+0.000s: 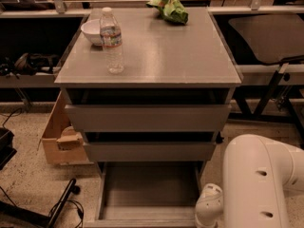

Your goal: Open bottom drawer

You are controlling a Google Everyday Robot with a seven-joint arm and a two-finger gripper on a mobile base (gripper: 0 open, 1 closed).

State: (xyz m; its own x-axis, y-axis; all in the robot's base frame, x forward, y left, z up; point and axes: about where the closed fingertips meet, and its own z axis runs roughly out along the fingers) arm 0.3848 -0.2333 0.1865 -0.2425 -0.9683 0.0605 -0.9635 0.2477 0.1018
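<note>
The bottom drawer [149, 190] is grey and matte, pulled well out toward the near side, so its shallow tray interior lies open, level beneath the two taller fronts. Its plain, handle-less front panel sits at the near edge of the scene. The claw cannot be seen; only the white arm [259, 184] shows, just right of the drawer.

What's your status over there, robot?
Hand out of sight, past the white arm. Grey matte bottom drawer pulled out, tray showing. Arm joint beside its right front corner.
</note>
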